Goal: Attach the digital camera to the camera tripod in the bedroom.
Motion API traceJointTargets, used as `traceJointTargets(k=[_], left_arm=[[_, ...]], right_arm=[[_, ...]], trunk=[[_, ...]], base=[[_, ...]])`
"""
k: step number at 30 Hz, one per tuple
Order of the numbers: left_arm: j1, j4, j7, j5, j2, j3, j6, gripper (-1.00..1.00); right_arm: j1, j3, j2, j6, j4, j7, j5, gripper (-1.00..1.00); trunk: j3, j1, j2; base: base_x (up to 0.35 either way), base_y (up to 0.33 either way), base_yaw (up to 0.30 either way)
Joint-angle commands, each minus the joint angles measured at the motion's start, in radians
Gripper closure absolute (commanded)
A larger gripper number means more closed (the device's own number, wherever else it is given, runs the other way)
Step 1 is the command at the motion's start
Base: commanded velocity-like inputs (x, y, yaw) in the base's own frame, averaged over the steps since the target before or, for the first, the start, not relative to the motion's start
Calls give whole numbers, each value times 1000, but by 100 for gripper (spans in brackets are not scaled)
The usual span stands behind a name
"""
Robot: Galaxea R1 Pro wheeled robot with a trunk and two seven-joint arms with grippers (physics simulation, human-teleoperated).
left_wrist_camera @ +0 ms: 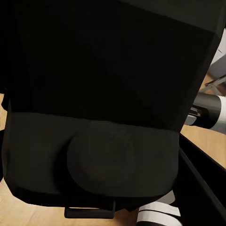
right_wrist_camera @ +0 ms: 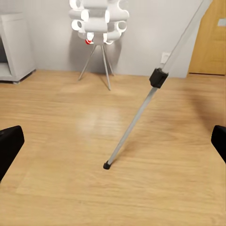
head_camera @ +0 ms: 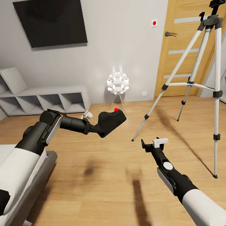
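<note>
Bedroom w/ plank floor; wooden door at back right, grey cube shelving at left wall. Camera tripod stands on floor right of centre, legs spread, in front of door. White flower lamp by back wall. Left pincer clenched on digital camera, held in air, red button up. Right pincer released, near tripod's nearest foot

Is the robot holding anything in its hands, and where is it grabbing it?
The left gripper holds the digital camera, gripping its lower end; the red button faces up. Exactly where the fingers press is hidden. The right gripper is open and empty.
</note>
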Motion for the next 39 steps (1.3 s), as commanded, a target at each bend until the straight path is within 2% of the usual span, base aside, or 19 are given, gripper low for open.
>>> traceJointTargets(k=[1, 22, 39], left_arm=[[-1, 0, -1, 4, 1, -3, 8, 100], [-1, 0, -1, 4, 1, -3, 8, 100], [-1, 0, -1, 4, 1, -3, 8, 100]], right_arm=[[-1, 8, -2, -4, 0, -8, -10, -100], [-1, 8, -2, -5, 3, -8, -10, -100], [-1, 8, -2, -4, 4, -8, -10, -100]], trunk=[[1, -1, 0], [49, -10, 5], [102, -18, 9]], base=[[0, 0, 0], [0, 0, 0], [0, 0, 0]])
